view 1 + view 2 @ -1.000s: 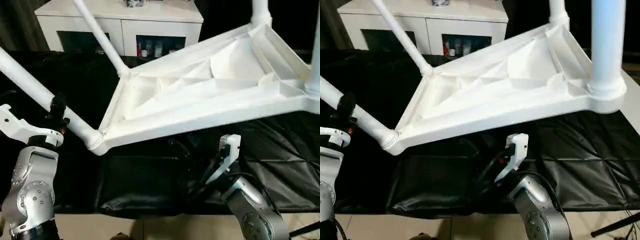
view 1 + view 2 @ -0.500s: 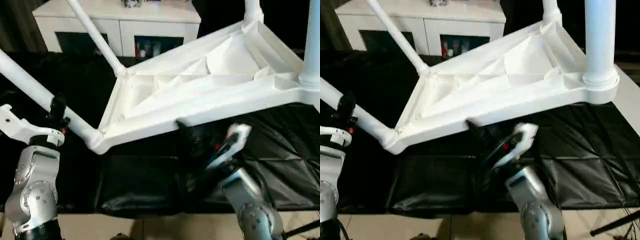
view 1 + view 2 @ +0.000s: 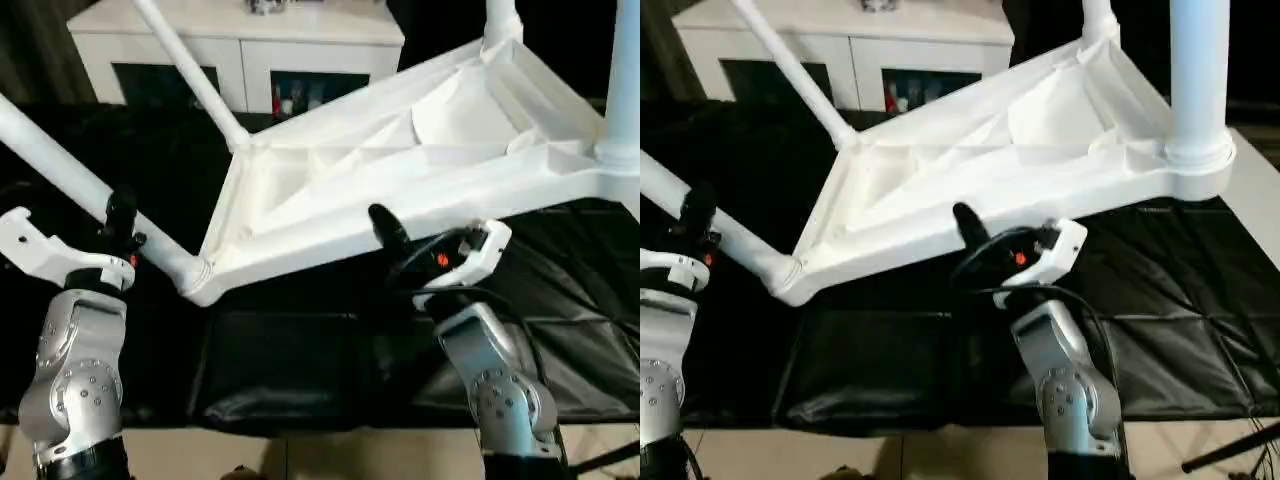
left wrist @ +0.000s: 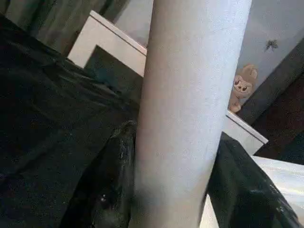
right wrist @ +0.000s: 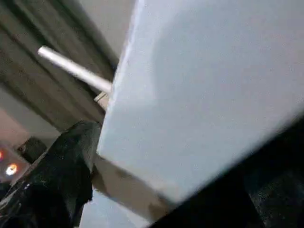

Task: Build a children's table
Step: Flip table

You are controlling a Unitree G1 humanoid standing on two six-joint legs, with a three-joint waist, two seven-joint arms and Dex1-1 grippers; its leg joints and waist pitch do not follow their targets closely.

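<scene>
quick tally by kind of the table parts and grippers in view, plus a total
tabletop: 1
legs: 4, near left, far left, far right, near right
grippers: 2, left gripper, right gripper
total: 7

**Around the work: dark sheet, white cabinet, soft toy**

A black, creased plastic sheet (image 3: 280,370) covers the surface, its near edge hanging in glossy folds above a pale tiled floor (image 3: 300,455). At the far side stands a low white cabinet (image 3: 235,45) with dark glass doors; small items, too small to tell apart, sit behind the right-hand glass (image 3: 300,98). Grey-green curtains (image 4: 28,19) hang at the far left. A small tan soft toy (image 4: 241,88) sits on the cabinet's top.
</scene>
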